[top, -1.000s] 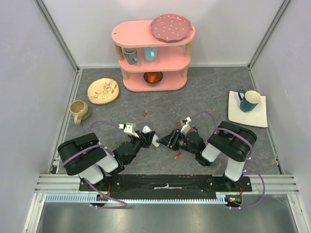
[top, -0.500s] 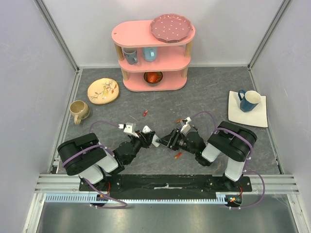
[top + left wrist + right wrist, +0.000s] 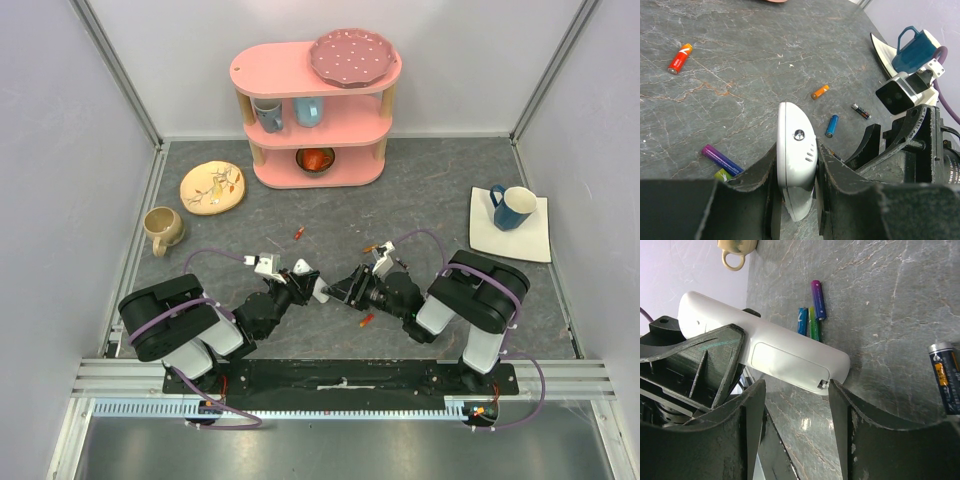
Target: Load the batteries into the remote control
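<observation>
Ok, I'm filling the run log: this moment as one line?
left tool: shut on remote | right tool: open at remote's end | cover: on | batteries: loose on table

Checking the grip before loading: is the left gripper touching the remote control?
Touching. In the left wrist view, the left gripper clamps the remote control, a finger against each side, no gap.
</observation>
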Tool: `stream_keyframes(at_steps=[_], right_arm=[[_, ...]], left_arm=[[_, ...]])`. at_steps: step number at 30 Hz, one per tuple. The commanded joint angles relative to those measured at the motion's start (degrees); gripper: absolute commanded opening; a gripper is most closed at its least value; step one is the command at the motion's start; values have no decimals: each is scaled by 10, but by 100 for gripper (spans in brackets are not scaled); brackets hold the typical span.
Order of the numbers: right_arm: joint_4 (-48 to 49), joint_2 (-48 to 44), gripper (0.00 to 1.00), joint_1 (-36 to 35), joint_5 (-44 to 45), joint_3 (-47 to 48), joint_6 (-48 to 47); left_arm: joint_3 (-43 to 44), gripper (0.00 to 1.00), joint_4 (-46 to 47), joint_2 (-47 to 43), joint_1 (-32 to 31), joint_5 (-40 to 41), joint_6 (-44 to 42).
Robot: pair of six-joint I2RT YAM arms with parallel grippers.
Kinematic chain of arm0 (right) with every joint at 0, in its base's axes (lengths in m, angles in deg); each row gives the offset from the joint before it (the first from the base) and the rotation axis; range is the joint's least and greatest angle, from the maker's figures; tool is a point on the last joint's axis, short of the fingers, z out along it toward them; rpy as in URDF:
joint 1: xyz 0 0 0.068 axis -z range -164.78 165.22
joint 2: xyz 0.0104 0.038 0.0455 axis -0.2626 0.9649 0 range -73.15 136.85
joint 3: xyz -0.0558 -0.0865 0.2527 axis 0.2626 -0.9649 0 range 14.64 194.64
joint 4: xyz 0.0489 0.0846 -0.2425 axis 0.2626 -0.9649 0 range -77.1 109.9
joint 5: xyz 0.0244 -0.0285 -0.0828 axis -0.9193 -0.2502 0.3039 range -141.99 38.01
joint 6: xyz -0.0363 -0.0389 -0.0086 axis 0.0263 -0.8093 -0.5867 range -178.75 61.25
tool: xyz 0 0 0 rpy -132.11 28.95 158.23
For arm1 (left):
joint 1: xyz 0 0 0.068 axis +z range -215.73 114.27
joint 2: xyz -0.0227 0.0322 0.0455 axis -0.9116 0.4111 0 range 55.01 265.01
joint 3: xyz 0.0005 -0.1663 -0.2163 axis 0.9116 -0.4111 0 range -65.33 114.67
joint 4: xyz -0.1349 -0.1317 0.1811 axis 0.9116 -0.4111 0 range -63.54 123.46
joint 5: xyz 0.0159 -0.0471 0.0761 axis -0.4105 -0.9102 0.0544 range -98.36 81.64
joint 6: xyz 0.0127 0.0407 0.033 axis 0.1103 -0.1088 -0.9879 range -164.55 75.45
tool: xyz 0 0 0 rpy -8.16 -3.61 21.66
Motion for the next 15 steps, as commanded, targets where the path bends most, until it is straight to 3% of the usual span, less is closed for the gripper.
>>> stream_keyframes(at_steps=[1, 15], right_arm=[[17, -18, 61, 3, 15, -8, -3], [23, 0, 60, 4, 6, 5, 0]], left_arm=[[-8, 2, 118, 4, -9, 14, -32], [-8, 2, 112, -1, -10, 8, -23]])
